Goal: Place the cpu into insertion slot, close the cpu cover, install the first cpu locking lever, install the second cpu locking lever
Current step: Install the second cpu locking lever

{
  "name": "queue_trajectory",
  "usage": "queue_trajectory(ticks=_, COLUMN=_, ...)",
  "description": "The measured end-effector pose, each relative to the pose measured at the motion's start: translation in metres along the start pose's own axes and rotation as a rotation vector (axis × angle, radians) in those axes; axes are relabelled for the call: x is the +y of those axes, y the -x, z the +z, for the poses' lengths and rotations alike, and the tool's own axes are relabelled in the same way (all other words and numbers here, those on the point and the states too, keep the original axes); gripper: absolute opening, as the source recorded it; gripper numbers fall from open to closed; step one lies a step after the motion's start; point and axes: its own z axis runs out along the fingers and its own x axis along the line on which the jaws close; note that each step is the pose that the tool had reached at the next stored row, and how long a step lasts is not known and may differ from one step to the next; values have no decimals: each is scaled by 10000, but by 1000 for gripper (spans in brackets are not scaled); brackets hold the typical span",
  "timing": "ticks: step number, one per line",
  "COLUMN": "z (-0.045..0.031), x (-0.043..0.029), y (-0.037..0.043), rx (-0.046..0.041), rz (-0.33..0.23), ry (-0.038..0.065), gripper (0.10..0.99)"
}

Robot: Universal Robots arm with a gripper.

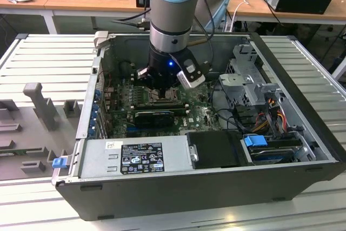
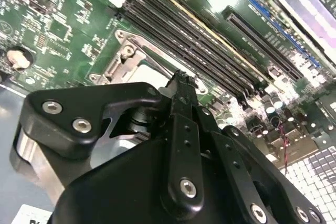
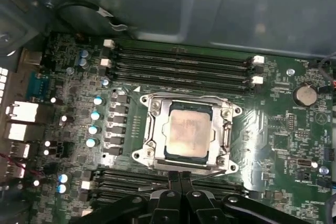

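Note:
The cpu (image 3: 188, 135), a silver-grey square chip, lies flat in the insertion slot (image 3: 232, 167) on the green board. The cpu cover (image 3: 156, 129), a silvery frame, lies down around the chip. A thin metal lever (image 3: 209, 170) runs along the socket edge nearest my gripper (image 3: 180, 177). My gripper's black fingertips are pressed together, shut, right at that edge with nothing visibly held. In the second wrist view the gripper (image 2: 181, 77) tip sits over the socket frame (image 2: 126, 56). In the exterior view the gripper (image 1: 162, 91) reaches down inside the open computer case (image 1: 303, 133).
Long black memory slots (image 3: 178, 64) flank the socket on both sides. A black card (image 1: 154, 116) lies just before the socket in the exterior view. A power supply (image 1: 135, 158), a drive cage (image 1: 246, 74) and cables (image 1: 265, 117) crowd the case.

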Motion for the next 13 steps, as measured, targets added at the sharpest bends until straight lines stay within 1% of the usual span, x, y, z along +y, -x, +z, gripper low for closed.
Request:
queue_trajectory(ticks=2, z=18, x=-2, y=-35, rx=-2, rz=-1, ry=18, gripper=106)
queue_trajectory(ticks=4, z=44, x=-6, y=-50, rx=-3, rz=0, ry=34, gripper=106)
queue_trajectory(ticks=6, z=83, x=-11, y=-56, rx=-4, rz=-2, ry=45, gripper=106)
queue_trajectory(ticks=7, z=119, x=-16, y=-62, rx=-5, rz=-1, ry=48, gripper=106)
queue_trajectory(ticks=8, z=142, x=-21, y=-71, rx=-6, rz=-2, ry=62, gripper=106)
queue_trajectory(ticks=9, z=146, x=-31, y=-81, rx=-9, rz=-3, ry=98, gripper=106)
queue_trajectory(ticks=10, z=148, x=-39, y=-91, rx=-16, rz=-6, ry=163, gripper=106)
queue_trajectory(ticks=11, z=148, x=-50, y=-103, rx=-29, rz=-10, ry=275, gripper=106)
queue_trajectory(ticks=12, z=146, x=-61, y=-112, rx=-37, rz=-12, ry=353, gripper=106)
queue_trajectory(ticks=13, z=144, x=-85, y=-132, rx=-55, rz=-15, ry=508, gripper=106)
